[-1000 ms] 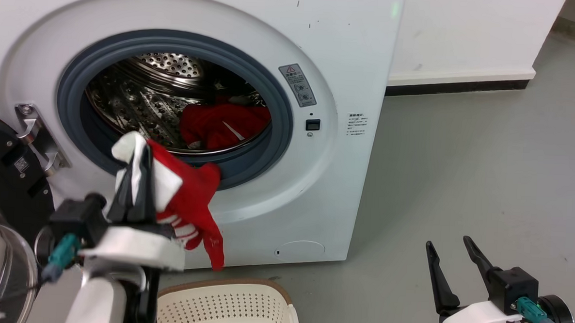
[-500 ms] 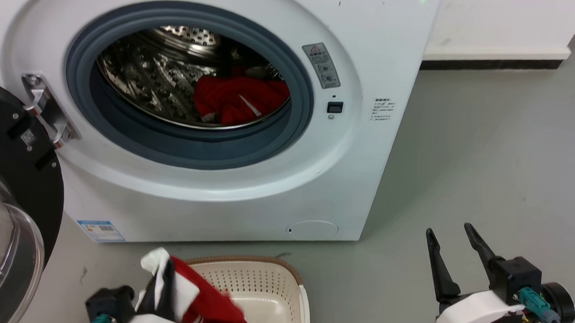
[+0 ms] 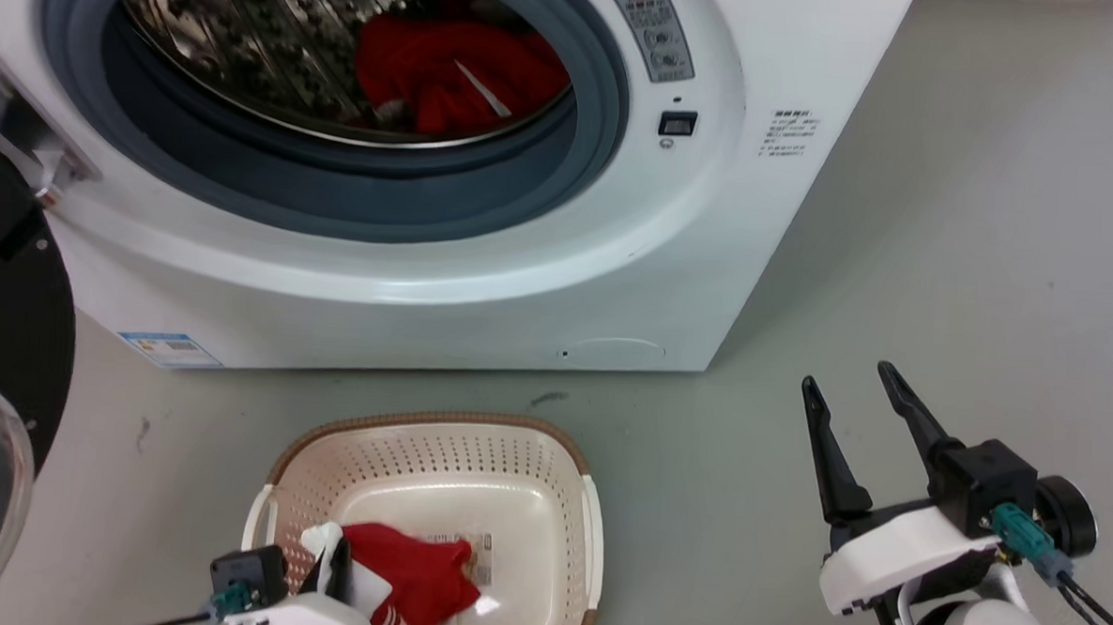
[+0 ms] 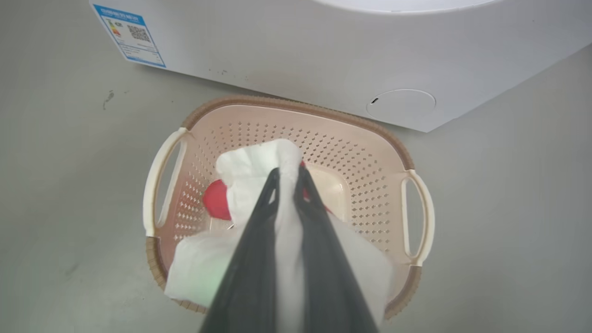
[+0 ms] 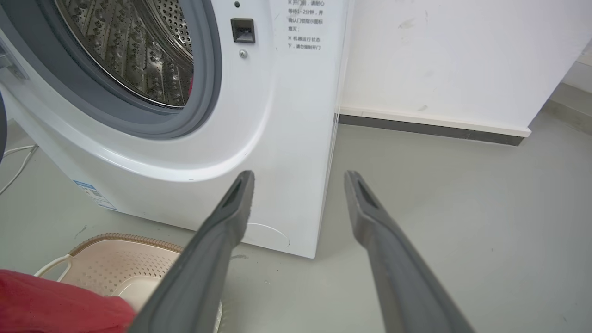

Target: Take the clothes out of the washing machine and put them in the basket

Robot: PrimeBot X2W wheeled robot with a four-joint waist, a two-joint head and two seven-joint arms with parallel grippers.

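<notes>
Grey floor (image 3: 898,224) runs in front of a white washing machine (image 3: 483,281), its black-rimmed door (image 3: 2,326) swung open at the left edge of the head view. At the bottom of the frame, the robot's left hand (image 3: 332,552) is clamped on the white part of a red-and-white garment (image 3: 414,569) and holds it inside the cream basket (image 3: 439,425). The red cloth lies low in the basket's lower left.

A second ago the same hand held this garment up in front of the drum opening. It has since come down into the basket, and the head camera has tilted down with it. The carry looks all but finished, with only the release left. More red clothes (image 3: 455,64) sit in the steel drum at the top of the frame, so the task is far from done. The right hand (image 3: 847,374) stays at the lower right, fingers spread wide and holding nothing.

Legible writing is scarce. A blue-edged energy label (image 4: 129,34) with a QR code sits on the machine's lower front, at the upper left of the left wrist view. A grey warning sticker (image 3: 651,30) with a red triangle is beside the opening. The small printed notice (image 3: 790,133) looks like Chinese characters, too fine to read.
</notes>
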